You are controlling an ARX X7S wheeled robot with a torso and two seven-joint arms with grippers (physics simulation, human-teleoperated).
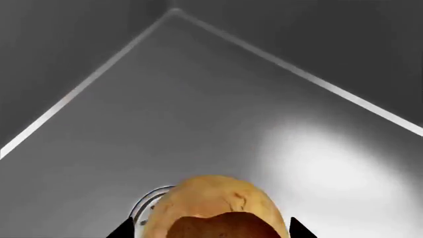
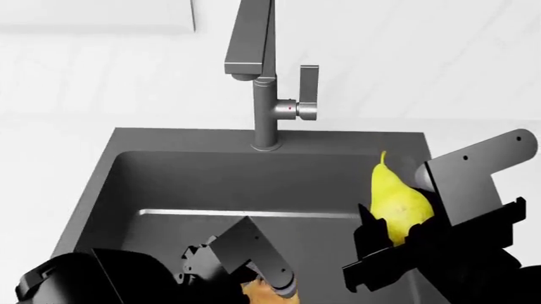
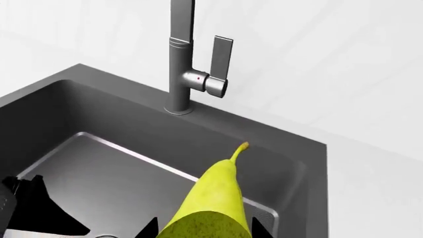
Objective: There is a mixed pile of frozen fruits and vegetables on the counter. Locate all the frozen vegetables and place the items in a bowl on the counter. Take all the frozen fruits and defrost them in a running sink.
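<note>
While the right gripper (image 2: 397,234) clamps the yellow pear (image 2: 396,199) stem-up above the sink (image 2: 101,183) near its right wall, the left gripper (image 1: 208,233) grips an orange-brown fruit (image 1: 215,208) low inside the basin.

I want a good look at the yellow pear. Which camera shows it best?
The head view: the pear shows nearly whole, stem up, in the right tool above the sink. The right wrist view crops its base; the left wrist view misses it.
</note>
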